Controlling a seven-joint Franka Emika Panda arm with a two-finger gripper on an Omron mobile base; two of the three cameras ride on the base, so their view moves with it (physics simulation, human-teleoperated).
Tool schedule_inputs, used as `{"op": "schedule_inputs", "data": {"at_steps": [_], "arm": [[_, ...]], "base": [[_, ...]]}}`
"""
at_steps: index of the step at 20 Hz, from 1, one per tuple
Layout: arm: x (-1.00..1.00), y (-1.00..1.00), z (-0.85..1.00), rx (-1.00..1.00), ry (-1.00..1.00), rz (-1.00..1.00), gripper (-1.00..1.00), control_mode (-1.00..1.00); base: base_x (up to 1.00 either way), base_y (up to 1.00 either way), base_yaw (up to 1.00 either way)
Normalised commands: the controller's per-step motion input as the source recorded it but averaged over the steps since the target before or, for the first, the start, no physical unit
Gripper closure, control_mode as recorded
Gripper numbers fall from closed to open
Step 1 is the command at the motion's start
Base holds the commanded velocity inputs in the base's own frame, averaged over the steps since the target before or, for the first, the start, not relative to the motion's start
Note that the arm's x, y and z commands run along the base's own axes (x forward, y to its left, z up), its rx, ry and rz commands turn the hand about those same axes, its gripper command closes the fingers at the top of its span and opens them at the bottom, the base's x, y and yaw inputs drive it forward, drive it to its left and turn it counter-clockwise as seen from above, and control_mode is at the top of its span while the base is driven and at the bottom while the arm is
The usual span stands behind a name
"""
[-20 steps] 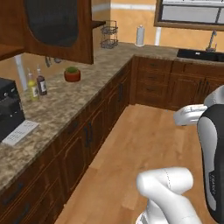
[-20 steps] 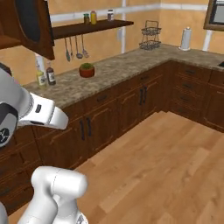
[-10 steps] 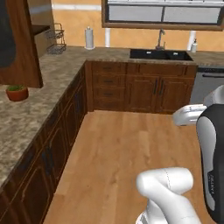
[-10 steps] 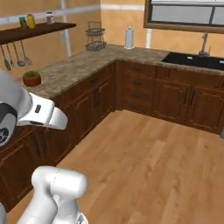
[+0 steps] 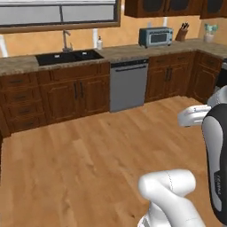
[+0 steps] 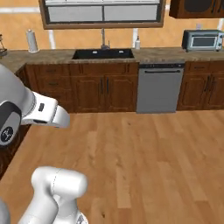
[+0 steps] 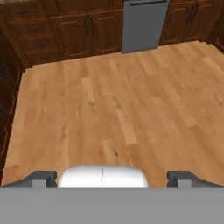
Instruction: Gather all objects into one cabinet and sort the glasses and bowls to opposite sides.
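Note:
The mugs, the wooden bowl and the wall cabinet with the bar handle are all out of view. In the hand view my gripper (image 7: 112,177) points down at bare wooden floor (image 7: 118,100). Its two dark fingertips (image 7: 43,176) stand far apart, so it is open with nothing between them. Parts of my white arm rise at the lower right of the left base view and at the lower left of the right base view.
Low brown cabinets run along the far wall with a black sink (image 5: 66,56), a grey dishwasher (image 5: 128,85), a toaster oven (image 5: 155,36) and a knife block (image 5: 181,33). Wall cabinets (image 5: 150,6) hang above. More low cabinets (image 7: 6,87) stand at the left.
The base has turned, so the whole picture has swung from the left counter with the potted plant and open wall cabinet to the sink wall. The arm keeps its pose.

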Motion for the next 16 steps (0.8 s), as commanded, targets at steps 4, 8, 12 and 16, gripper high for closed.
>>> {"op": "schedule_inputs", "data": {"at_steps": [4,8,12,16], "arm": [[0.00,0.00,0.00,0.00,0.00,0.00,-1.00,1.00],[0.00,0.00,0.00,0.00,0.00,0.00,-1.00,1.00],[0.00,0.00,0.00,0.00,0.00,0.00,-1.00,1.00],[0.00,0.00,0.00,0.00,0.00,0.00,-1.00,1.00]], "base": [[0.02,0.00,-0.71],[0.05,0.00,-0.63],[0.08,0.00,-0.56],[0.08,0.00,-0.53]]}}
